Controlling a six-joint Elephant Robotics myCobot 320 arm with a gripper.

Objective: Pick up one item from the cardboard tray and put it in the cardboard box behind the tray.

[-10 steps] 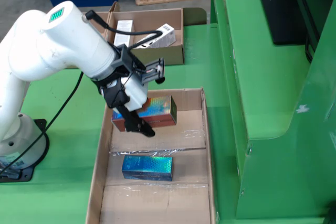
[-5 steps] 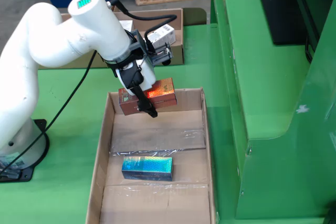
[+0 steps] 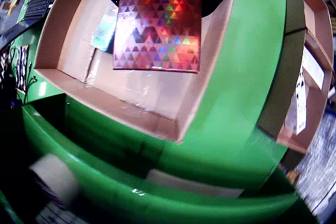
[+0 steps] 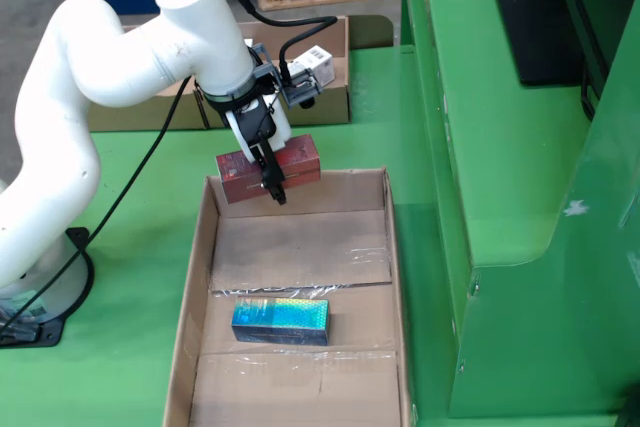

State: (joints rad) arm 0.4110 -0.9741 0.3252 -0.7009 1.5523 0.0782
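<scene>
Carrying the red box (image 4: 270,164), the hand (image 4: 272,175) has cleared the tray's (image 4: 196,277) far edge.

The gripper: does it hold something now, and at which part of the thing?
Yes. The gripper holds the red holographic box lifted above the tray's far end, gripped across its long sides, near the middle.

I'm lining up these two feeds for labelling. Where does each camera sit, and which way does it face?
Fixed view: high in front, looking down at the cardboard tray, arm and gripper.
Gripper view: rides on the gripper, looking down past the red box into the tray; only dark gripper edges show.
Shared: red box, tray, blue box, back cardboard box.
</scene>
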